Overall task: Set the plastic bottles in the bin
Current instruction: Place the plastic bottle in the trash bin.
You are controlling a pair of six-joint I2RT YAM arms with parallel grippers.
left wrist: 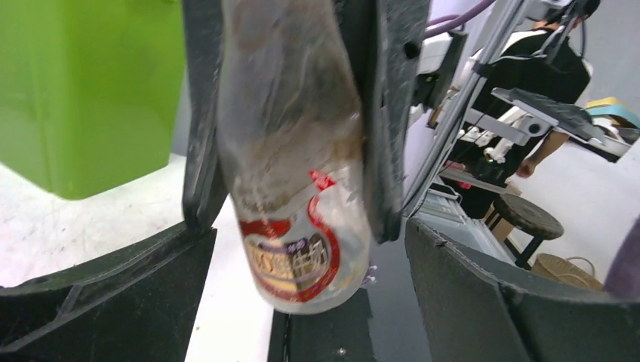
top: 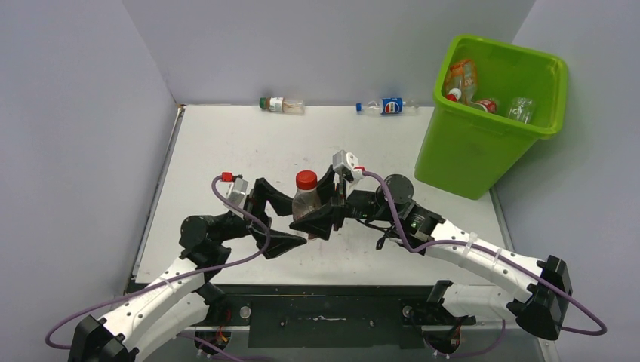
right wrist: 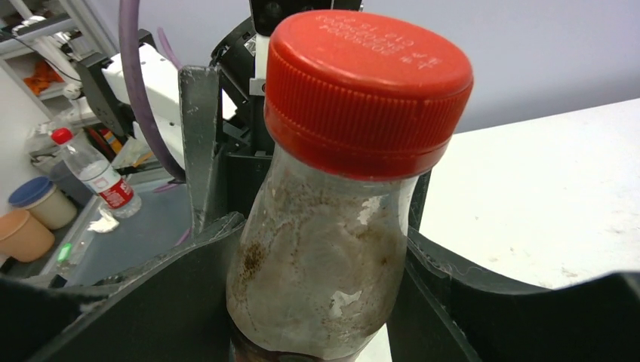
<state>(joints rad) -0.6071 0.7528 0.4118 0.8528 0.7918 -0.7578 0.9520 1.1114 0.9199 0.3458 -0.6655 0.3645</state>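
A clear, grimy plastic bottle point(top: 306, 200) with a red cap point(top: 306, 179) is held upright in the air above mid-table, between both arms. My right gripper point(top: 321, 205) is shut on its body; in the right wrist view the bottle point(right wrist: 324, 264) fills the gap between the fingers. My left gripper point(top: 293, 225) stands open around the bottle, its fingers point(left wrist: 113, 294) wide apart and off the red-labelled lower part point(left wrist: 298, 256). The lime-green bin point(top: 472, 143) stands at the far right with several bottles point(top: 462, 79) inside. Two more bottles lie by the back wall, one green-capped point(top: 281, 104) and one blue-labelled point(top: 389, 106).
White walls close the table at the left and back. The bin's green wall point(left wrist: 83, 90) shows in the left wrist view beyond the held bottle. Off the table's near side are a bench with a spare bottle point(right wrist: 94, 173) and tubs point(right wrist: 34, 204).
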